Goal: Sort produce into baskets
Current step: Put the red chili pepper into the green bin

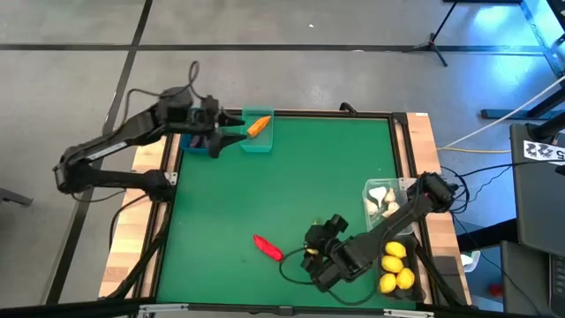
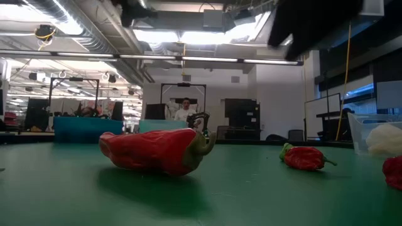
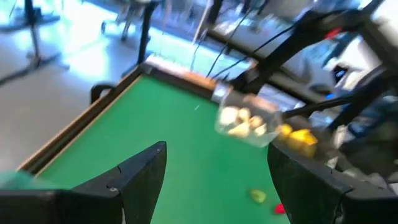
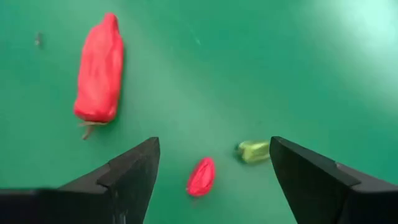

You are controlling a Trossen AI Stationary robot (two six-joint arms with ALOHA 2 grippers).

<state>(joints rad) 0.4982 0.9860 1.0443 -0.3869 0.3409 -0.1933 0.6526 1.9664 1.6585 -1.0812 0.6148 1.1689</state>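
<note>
The orange carrot (image 1: 257,126) lay inside the teal-green basket (image 1: 261,143) at the far edge of the green bench (image 1: 282,194), with the blue basket (image 1: 199,147) to that basket's left, a gap between them. Your left claw (image 1: 231,124) hung just beside the carrot, over the teal-green basket's left rim, its fingers (image 3: 134,177) spread apart and holding nothing. Well away from that basket, toward the near edge, a long red chili pepper (image 1: 267,246) lay on the bare bench. Your right claw (image 1: 311,257) hovered just right of it, fingers (image 4: 127,177) apart and empty, above a small red pepper (image 4: 201,176) and a tiny green bit (image 4: 254,150). Beyond the right arm, the clear basket (image 1: 372,187) held garlic bulbs (image 1: 383,202), and the lemons (image 1: 394,267) filled the dark grey basket (image 1: 418,265) beside it.
</note>
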